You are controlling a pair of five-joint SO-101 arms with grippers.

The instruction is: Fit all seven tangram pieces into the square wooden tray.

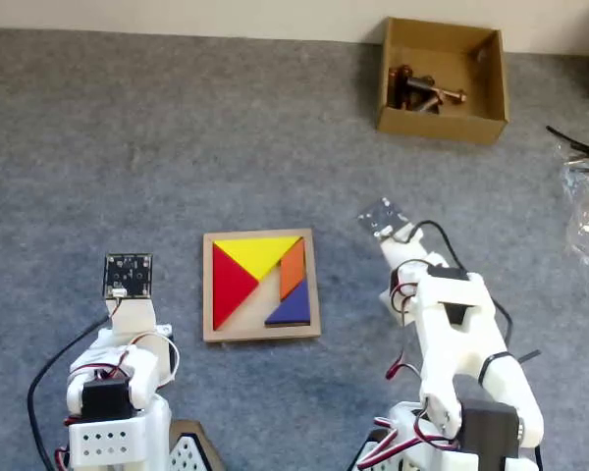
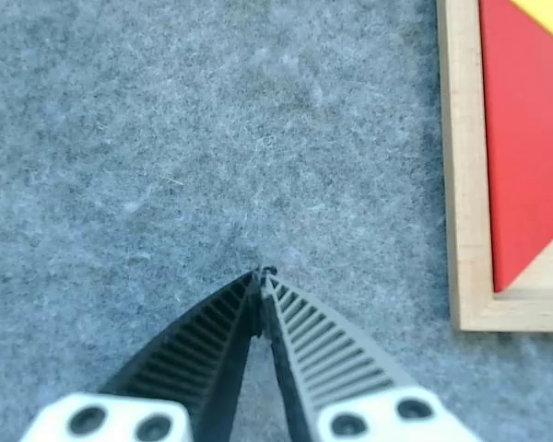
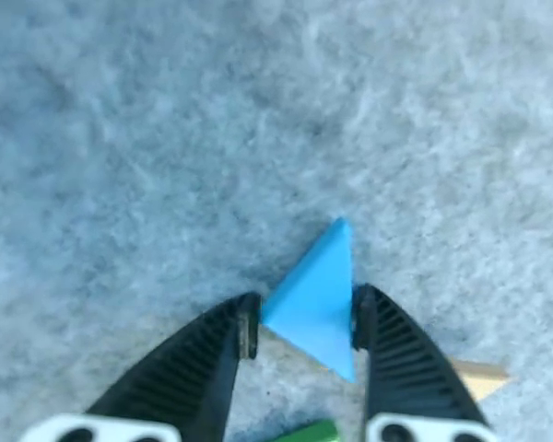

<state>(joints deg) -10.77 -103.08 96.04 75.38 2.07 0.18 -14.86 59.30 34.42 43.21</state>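
Right wrist view has the right gripper [image 3: 304, 318] clamped on a light-blue triangular piece [image 3: 315, 299], right of the square wooden tray [image 1: 261, 335]; best carried left, level, edges matched to a bare gap.

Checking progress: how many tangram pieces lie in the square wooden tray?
4: yellow triangle along the far side, red triangle left, orange parallelogram right, dark blue triangle near right corner.
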